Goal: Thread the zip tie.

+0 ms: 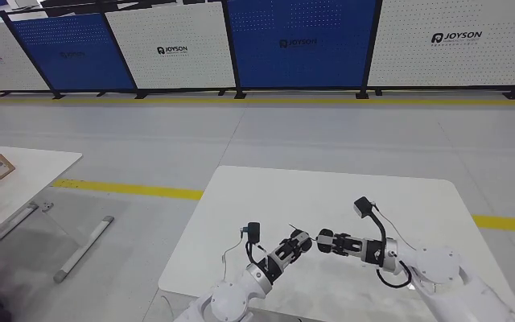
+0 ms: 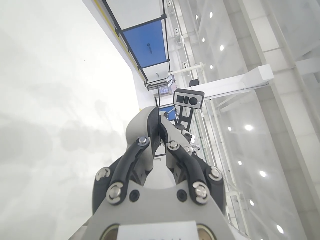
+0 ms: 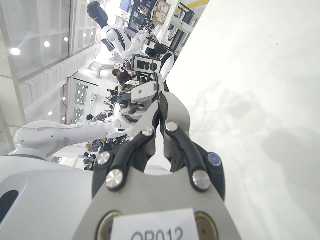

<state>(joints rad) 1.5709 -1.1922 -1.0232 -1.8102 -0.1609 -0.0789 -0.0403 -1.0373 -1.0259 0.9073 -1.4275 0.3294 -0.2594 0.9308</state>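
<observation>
A white surface (image 1: 338, 189) stands on a grey floor, seen from above, with two robot arms meeting over its near part. At the far left a second white table (image 1: 32, 165) pokes into view. A yellow floor line (image 1: 121, 189) runs from beside it toward the surface. A row of blue and white pegboard panels (image 1: 298, 40) stands along the far side of the room.

On the left of the meeting point, the left gripper (image 1: 299, 239) is over the surface with its tip pointing right. From its wrist camera, the left gripper (image 2: 157, 112) has its fingers pressed together. They are clamped on the zip tie (image 2: 158, 96), a thin black strip that sticks out past the fingertips. From above, the zip tie (image 1: 295, 229) shows as a fine dark line just beyond that gripper on its far side.

Just to the right, almost tip to tip with it, the right gripper (image 1: 325, 240) points left. From its own wrist camera, the right gripper (image 3: 160, 98) also has its fingers together. They pinch the same zip tie (image 3: 157, 92), which runs on past them toward the left gripper.
</observation>
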